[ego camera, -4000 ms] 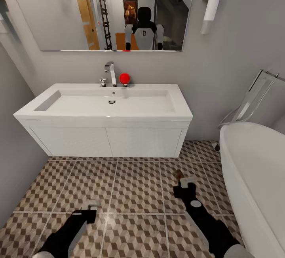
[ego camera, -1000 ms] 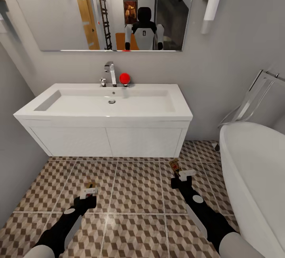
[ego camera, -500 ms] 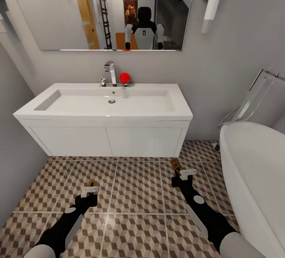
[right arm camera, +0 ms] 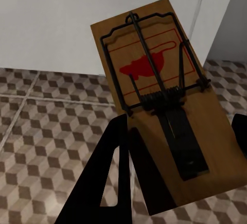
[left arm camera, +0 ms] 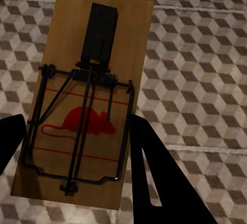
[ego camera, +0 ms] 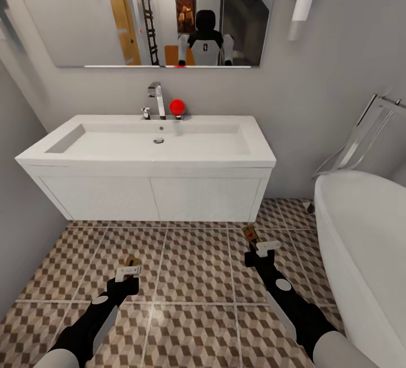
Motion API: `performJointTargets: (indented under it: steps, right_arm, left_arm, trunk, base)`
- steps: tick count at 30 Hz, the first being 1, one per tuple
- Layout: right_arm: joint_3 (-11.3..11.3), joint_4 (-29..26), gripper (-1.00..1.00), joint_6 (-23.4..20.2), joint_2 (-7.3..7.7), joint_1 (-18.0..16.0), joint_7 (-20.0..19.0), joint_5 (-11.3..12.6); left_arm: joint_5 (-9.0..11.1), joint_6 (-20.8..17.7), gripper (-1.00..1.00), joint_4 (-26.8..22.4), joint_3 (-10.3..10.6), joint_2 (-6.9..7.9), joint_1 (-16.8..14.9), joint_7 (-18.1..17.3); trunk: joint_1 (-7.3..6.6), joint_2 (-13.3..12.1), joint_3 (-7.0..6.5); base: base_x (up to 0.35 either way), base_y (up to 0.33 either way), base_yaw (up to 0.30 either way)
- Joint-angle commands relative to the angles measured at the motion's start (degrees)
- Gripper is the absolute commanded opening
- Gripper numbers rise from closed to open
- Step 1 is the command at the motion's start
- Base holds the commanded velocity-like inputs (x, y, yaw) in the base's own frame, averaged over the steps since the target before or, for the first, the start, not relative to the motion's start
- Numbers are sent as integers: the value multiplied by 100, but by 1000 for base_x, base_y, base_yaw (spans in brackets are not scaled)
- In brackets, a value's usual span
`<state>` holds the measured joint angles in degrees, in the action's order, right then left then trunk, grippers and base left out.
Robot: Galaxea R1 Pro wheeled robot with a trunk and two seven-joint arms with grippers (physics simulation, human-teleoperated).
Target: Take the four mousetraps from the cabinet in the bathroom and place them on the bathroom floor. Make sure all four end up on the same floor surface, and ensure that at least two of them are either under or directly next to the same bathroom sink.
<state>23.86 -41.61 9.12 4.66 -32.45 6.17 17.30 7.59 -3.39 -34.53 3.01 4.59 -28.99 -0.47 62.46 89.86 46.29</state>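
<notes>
Head view: both arms reached forward over the bathroom floor (ego camera: pixel 192 266), in front of the bathroom sink (ego camera: pixel 152 159). The left gripper (ego camera: pixel 129 269) was clenched on a mousetrap (ego camera: pixel 132 260), which projected just beyond its fingertips, toward the sink. The right gripper (ego camera: pixel 260 248) likewise grasped a second mousetrap (ego camera: pixel 250 235) that stuck out ahead of it, toward the sink's right-hand corner. A white bathtub (ego camera: pixel 361 244) lay off to the outer side of the right gripper. Above the sink stood a chrome tap (ego camera: pixel 157 99) with a red ball (ego camera: pixel 177 106) beside it, and a mirror (ego camera: pixel 163 12) on the wall. Left wrist view: the left mousetrap (left arm camera: pixel 87 95) sat clamped between the two dark fingers (left arm camera: pixel 154 177), its wire spring and red mouse mark facing the camera, the far end of the board extending past the fingertips above the patterned tiles (left arm camera: pixel 200 69). Right wrist view: the right mousetrap (right arm camera: pixel 159 100) was pinched between the fingers (right arm camera: pixel 113 172), tilted, its red mark toward the far end; beyond it stood the white front of the vanity (right arm camera: pixel 67 23), with the tiled floor (right arm camera: pixel 46 126) below the gripper.
</notes>
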Motion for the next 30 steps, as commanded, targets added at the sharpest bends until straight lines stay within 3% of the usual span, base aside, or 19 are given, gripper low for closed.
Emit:
performJointTargets:
  steps: [1,17,21,30]
  right_arm:
    - [49,-1,-100,28,9,-7,58,63]
    - [49,1,-100,35,18,-7,60,56]
    - [59,3,-100,30,-95,-7,130,20]
    - [66,4,-100,37,-72,-7,130,2]
  left_arm:
    - [49,-30,-100,-10,24,6,-1,-6]
    - [49,-30,-100,4,31,6,-1,-7]
    - [67,-4,-100,-26,33,-3,-1,0]
    - [73,-4,-100,-20,33,-2,-1,-2]
  trunk:
    - [22,44,23]
    - [374,686,310]
    - [373,684,309]
    - [373,684,309]
  base:
    - [0,0,0]
    - [0,0,0]
    - [0,0,0]
    - [0,0,0]
